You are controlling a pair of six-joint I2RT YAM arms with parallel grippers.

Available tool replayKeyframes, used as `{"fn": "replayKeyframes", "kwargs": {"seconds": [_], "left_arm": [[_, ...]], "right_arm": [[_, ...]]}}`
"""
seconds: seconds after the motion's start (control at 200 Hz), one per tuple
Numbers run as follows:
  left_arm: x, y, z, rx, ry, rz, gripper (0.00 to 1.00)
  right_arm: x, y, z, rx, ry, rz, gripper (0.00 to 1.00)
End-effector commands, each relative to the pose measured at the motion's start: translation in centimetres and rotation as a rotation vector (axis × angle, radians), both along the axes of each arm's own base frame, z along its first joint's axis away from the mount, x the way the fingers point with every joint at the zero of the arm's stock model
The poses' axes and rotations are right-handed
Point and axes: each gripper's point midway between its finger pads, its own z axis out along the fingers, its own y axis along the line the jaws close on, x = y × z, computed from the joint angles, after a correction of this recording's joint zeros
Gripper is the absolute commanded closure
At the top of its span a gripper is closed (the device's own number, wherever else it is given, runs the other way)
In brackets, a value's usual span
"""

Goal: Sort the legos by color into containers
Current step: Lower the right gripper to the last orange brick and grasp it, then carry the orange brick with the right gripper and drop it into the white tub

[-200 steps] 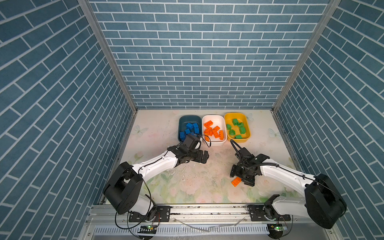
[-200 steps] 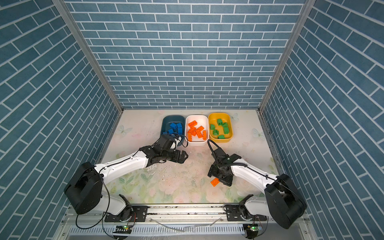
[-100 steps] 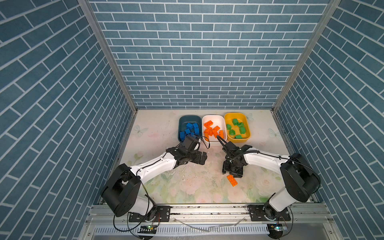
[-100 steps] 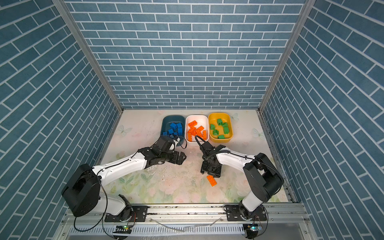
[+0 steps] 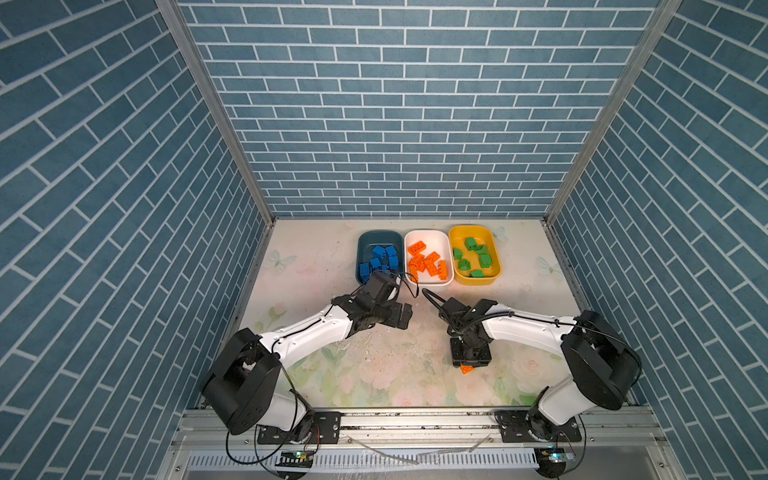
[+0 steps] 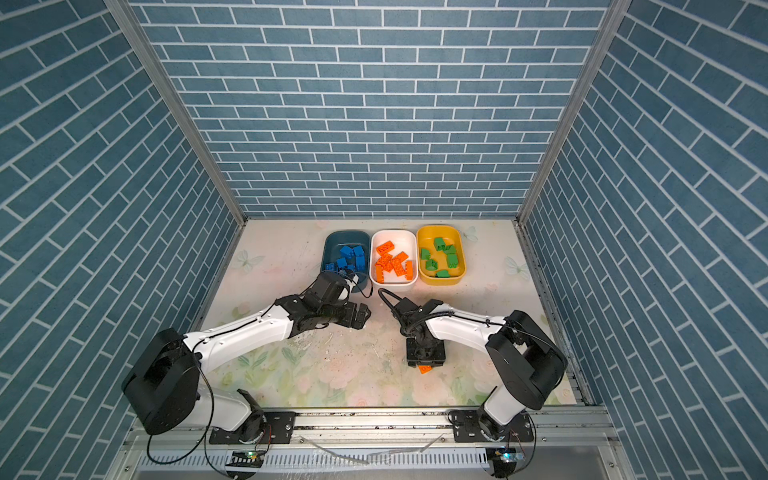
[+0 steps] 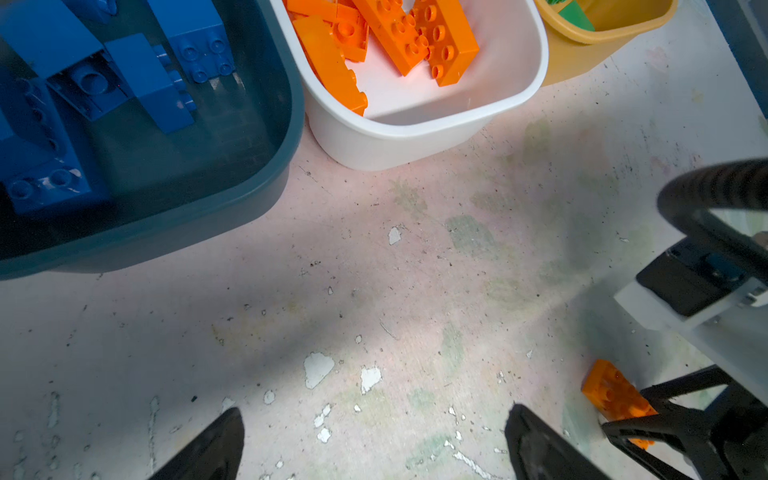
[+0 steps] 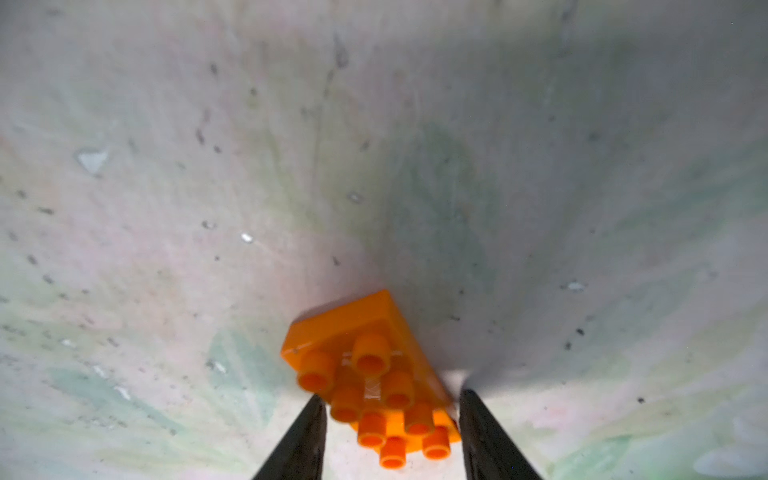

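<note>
Three tubs sit on the worktop [image 5: 316, 266]: a teal tub [image 5: 380, 237], a white tub [image 5: 436, 241] and a yellow tub [image 5: 473, 228]. The teal tub holds five or six blue bricks [image 5: 384, 252], perhaps more, since the left arm [image 5: 307, 334] covers its near end. The white tub holds six orange bricks [image 5: 432, 258], and the yellow tub holds six green bricks [image 5: 471, 243]. One loose orange brick [image 5: 466, 369] lies on the worktop. With the right arm [image 5: 528, 332], there are two arms.

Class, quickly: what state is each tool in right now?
Left tool: open, empty.
Right tool: straddling the orange brick; whether it grips cannot be told.
</note>
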Motion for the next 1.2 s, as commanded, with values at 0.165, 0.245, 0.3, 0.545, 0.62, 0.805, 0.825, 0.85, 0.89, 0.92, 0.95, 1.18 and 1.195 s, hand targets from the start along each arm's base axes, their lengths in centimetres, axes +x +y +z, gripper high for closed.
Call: {"fn": "replayKeyframes", "kwargs": {"seconds": [0.165,0.245,0.3,0.545,0.62,0.805,0.825,0.85,0.89,0.92,0.95,1.18,1.195], "left_arm": [[0.0,0.6,0.5,0.017,-0.011,0.011,0.01],[0.0,0.5,0.9,0.006,-0.019,0.011,0.01],[-0.1,0.2,1.2,-0.015,-0.023,-0.004,0.01],[-0.8,-1.0,4.1,-0.124,-0.089,-0.079,0.01],[-0.7,-1.0,5.2,-0.143,-0.112,-0.087,0.01],[0.8,0.5,7.0,-0.162,-0.154,0.005,0.01],[1.1,0.9,7.0,-0.16,-0.154,0.027,0.01],[1.5,1.5,7.1,-0.159,-0.155,0.06,0.01],[2.1,2.4,7.4,-0.164,-0.159,0.107,0.01],[2.5,3.1,7.4,-0.165,-0.162,0.147,0.01],[2.9,3.9,7.4,-0.165,-0.165,0.188,0.01],[3.8,7.7,7.5,-0.152,-0.161,0.348,0.01],[3.8,7.9,7.5,-0.15,-0.16,0.351,0.01]], "right_arm": [[-0.2,-1.2,-1.3,-0.119,-0.016,0.113,0.57],[0.4,-1.3,-1.2,-0.131,-0.043,0.133,0.63],[1.0,-0.8,-0.8,-0.115,-0.07,0.151,0.67],[6.2,2.3,4.3,-0.029,-0.313,0.231,0.73],[8.3,4.2,6.1,0.029,-0.405,0.236,0.74],[13.5,8.3,10.0,0.158,-0.585,0.251,0.74],[14.1,8.7,10.3,0.173,-0.597,0.251,0.74],[14.9,9.1,10.5,0.19,-0.61,0.251,0.74],[16.3,9.8,10.9,0.215,-0.631,0.249,0.74],[17.3,10.1,10.9,0.23,-0.642,0.25,0.74],[18.4,10.4,10.9,0.239,-0.658,0.253,0.74],[26.9,11.2,10.0,0.266,-0.674,0.225,0.73],[27.4,11.4,10.1,0.266,-0.678,0.231,0.73]]}}
